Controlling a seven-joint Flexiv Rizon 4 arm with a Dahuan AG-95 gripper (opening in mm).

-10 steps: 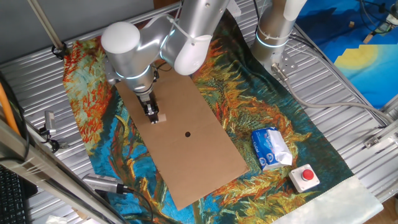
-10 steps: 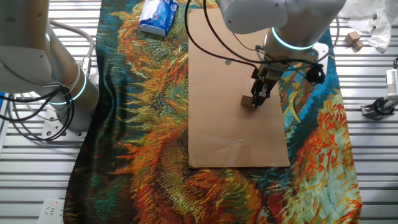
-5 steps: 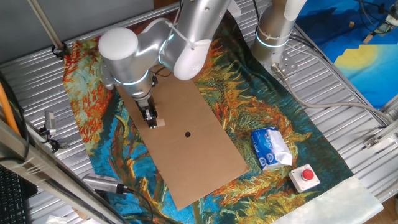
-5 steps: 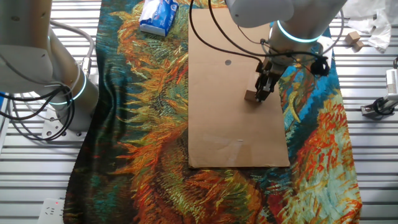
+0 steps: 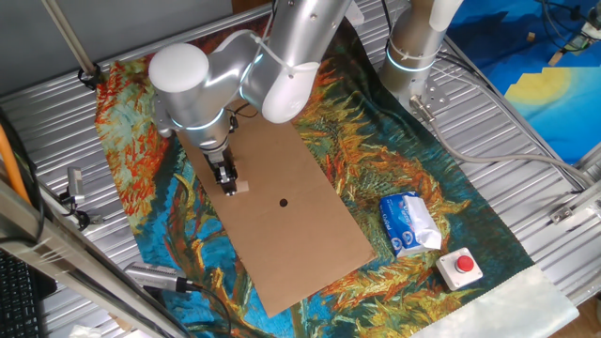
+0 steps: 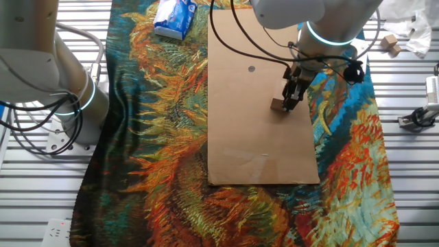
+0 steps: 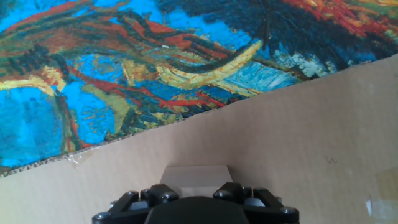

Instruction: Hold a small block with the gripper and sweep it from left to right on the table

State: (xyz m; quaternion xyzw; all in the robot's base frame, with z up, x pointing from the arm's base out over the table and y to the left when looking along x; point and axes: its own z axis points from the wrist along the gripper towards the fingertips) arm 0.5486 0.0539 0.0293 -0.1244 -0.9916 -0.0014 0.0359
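The small block [image 5: 241, 186] is a pale tan wooden cube on the brown board [image 5: 300, 225], near the board's left edge. It also shows in the other fixed view [image 6: 277, 104] and in the hand view [image 7: 194, 179], between the black fingers. My gripper [image 5: 228, 182] points straight down and is shut on the block, which rests on the board; the gripper also shows in the other fixed view [image 6: 290, 100]. In the hand view the board edge [image 7: 186, 121] runs just ahead of the block, with the orange-blue cloth [image 7: 124, 74] beyond.
A blue-white packet [image 5: 409, 223] and a red button on a pale box [image 5: 461, 267] lie on the cloth right of the board. A second silver arm's base [image 5: 413, 47] stands at the back. The board has a dark hole [image 5: 284, 201].
My gripper and the block moved a little toward the board's left edge between one second and half a second ago. Since then nothing has visibly moved.
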